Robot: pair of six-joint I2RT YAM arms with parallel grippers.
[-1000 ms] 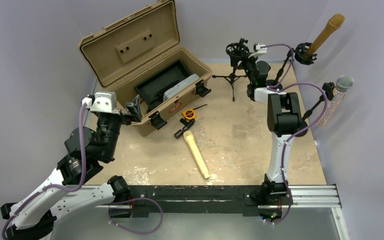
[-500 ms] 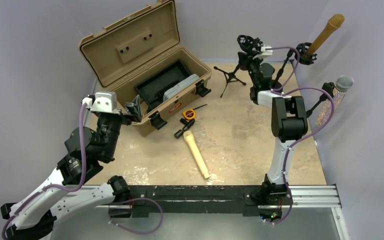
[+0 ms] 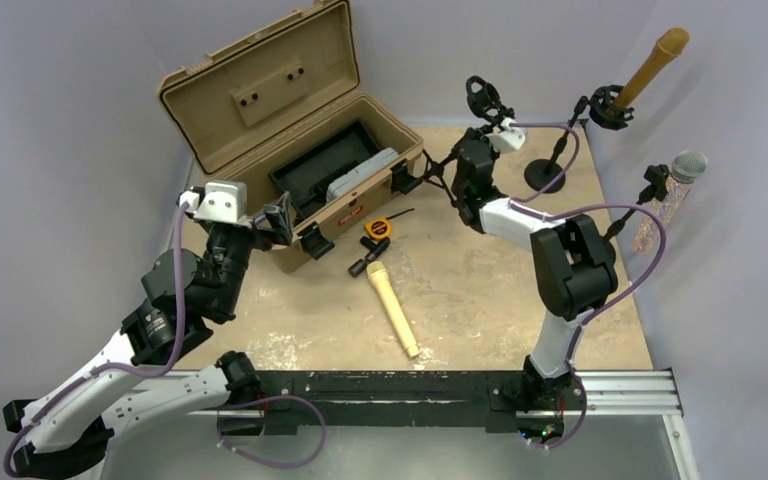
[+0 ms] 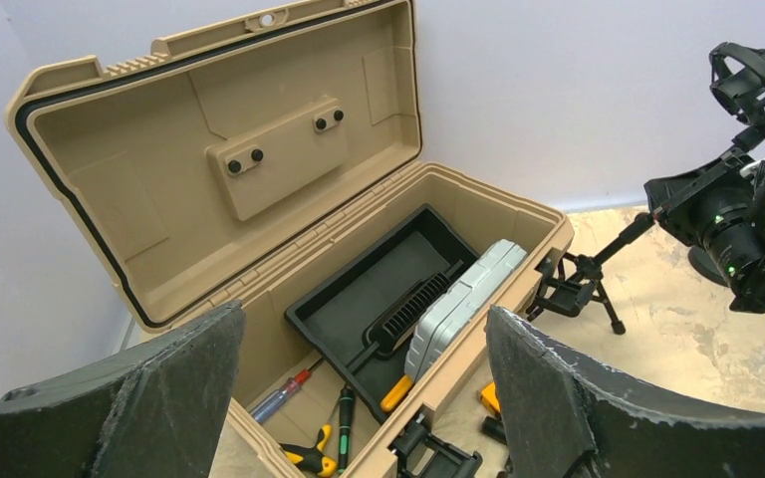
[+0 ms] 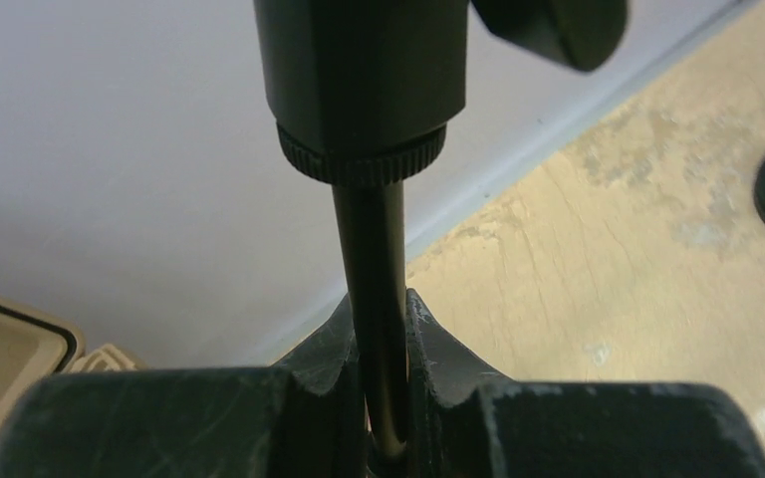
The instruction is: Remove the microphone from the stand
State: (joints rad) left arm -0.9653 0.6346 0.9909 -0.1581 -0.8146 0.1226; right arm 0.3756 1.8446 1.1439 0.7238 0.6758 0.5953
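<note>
Top external view: right claw (image 5: 383, 339) is clamped on the pole of the tripod stand (image 3: 481, 97), which has swung left since a second ago, legs nearly at the open toolbox (image 3: 260, 100). Cream microphone (image 3: 393, 308) lies mid-table near a tape measure (image 3: 377, 229). Left claw (image 3: 278, 217) gapes wide, holding nothing.
</note>
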